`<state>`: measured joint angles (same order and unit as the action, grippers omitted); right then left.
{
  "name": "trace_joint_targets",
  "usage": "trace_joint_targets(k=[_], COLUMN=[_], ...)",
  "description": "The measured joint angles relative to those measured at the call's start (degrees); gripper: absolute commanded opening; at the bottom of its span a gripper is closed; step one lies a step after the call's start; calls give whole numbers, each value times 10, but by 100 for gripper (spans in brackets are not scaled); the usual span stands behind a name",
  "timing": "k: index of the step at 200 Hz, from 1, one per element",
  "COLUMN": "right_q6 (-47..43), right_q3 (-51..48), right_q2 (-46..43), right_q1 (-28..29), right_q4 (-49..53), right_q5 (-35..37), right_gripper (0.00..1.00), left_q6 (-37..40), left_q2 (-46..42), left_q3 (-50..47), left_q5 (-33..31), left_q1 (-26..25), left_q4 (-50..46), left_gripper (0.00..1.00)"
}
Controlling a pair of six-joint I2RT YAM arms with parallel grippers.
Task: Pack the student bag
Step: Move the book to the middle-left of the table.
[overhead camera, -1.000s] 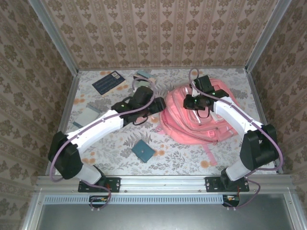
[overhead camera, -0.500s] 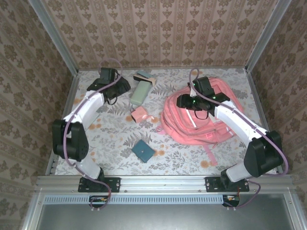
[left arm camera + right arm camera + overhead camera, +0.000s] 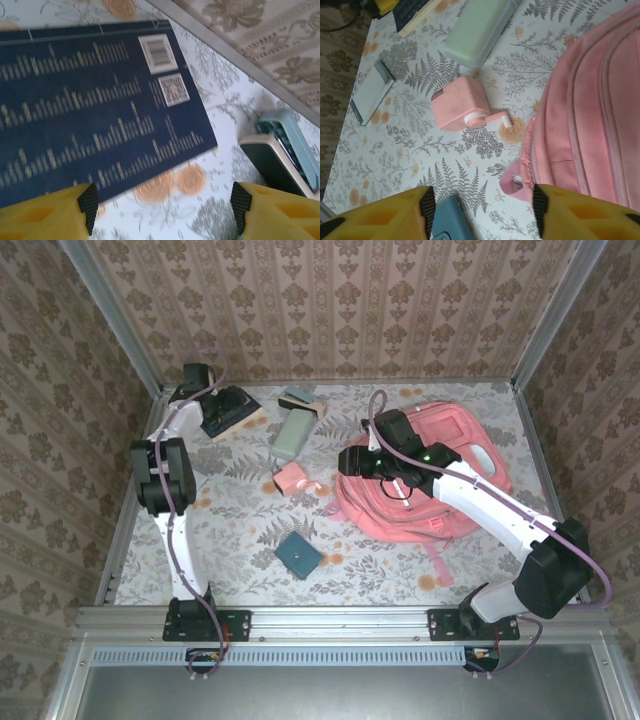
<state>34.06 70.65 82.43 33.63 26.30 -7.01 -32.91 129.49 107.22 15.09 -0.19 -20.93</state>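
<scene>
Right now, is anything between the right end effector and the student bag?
Nothing visible. The right end effector, open, hovers at the left edge of the student bag; the small pink box lies farther left, out of the way.

Matt cloth student bag (image 3: pixel 600 100)

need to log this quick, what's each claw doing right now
Left claw: open, holding nothing.
Right claw: open, holding nothing.
</scene>
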Motion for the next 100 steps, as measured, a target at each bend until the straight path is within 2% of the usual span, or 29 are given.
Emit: trace_joint_targets(k=[30,34,39,44,50,76,100], right_q6=[9,10,14,11,11,11,6], right_q3=[11,12,13,14,16,23,35], right_q2=[0,0,1,1,1,9,27], right_q1=[4,4,4,4,4,4,4], right_q4=[0,0,0,0,0,0,0], right_q5=[9,10,11,12,13,15,14], right_gripper=[73,79,81,91,96,99,100], left_q6=[2,2,2,2,2,-3,-24], left_q2=[67,72,76,80,83,74,19], left_q3=[73,76,77,77,77,45,-51], left_q5=[17,18,19,19,20,28,37], left_q1=[13,14,15,16,16,16,13], left_q4=[-17,-20,-23,-29,-37,-27,13], left_gripper=[73,73,73,73,72,72,72])
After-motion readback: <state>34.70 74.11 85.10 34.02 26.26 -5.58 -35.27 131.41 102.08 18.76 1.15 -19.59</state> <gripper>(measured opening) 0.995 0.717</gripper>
